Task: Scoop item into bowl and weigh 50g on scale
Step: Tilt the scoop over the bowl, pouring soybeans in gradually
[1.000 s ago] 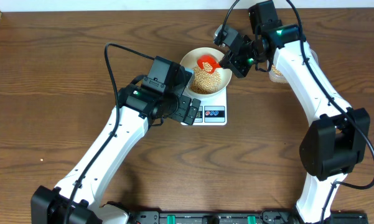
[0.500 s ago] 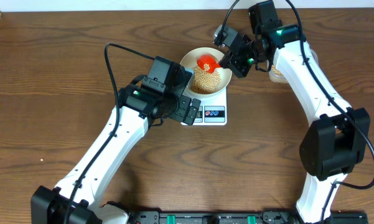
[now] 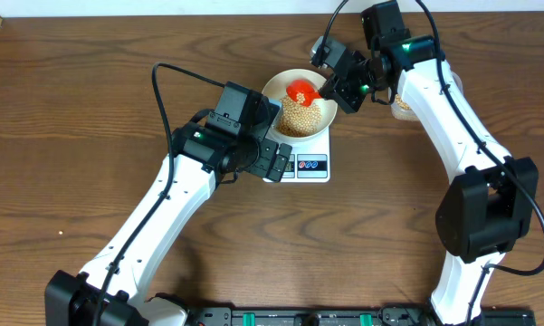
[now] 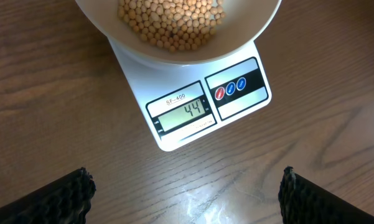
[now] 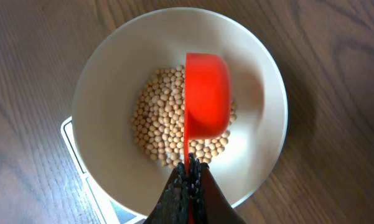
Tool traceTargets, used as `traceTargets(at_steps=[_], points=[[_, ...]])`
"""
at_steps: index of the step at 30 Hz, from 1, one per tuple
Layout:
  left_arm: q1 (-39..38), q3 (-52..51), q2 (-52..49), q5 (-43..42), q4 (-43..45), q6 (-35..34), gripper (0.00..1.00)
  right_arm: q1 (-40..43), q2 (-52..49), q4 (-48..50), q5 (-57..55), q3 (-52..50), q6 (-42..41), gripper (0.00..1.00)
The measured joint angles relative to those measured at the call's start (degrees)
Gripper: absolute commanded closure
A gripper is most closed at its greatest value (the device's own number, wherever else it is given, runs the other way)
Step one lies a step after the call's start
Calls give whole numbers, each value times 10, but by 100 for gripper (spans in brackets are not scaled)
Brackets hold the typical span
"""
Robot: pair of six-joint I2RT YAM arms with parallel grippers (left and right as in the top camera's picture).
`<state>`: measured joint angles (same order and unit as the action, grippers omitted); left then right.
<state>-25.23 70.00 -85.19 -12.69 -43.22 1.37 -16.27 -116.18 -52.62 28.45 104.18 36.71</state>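
A white bowl [image 3: 319,118] holding tan beans [image 3: 297,116] stands on the white scale [image 3: 311,166]. In the left wrist view the scale [image 4: 193,124] has its display [image 4: 185,114] reading 44, with the bowl [image 4: 249,37] and beans [image 4: 171,22] above it. My left gripper [image 4: 185,196] is open over bare wood just in front of the scale. My right gripper [image 5: 190,167] is shut on the handle of a red scoop [image 5: 206,102], turned on its side above the beans [image 5: 158,124] in the bowl [image 5: 102,118]. The scoop [image 3: 300,91] hangs over the bowl's far side.
A clear tub [image 3: 400,110] is partly hidden behind my right arm at the back right. The table's far edge [image 3: 163,15] runs along the top of the overhead view. Both arms reach in from the near edge.
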Motion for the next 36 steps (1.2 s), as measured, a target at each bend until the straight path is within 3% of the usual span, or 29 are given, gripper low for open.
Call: traceTargets(at_steps=[25, 36], points=[[0, 0, 0, 0, 0, 0, 3, 0, 0, 0, 0, 0, 0, 99], [0, 0, 0, 0, 0, 0, 4, 0, 0, 0, 0, 0, 46, 99]])
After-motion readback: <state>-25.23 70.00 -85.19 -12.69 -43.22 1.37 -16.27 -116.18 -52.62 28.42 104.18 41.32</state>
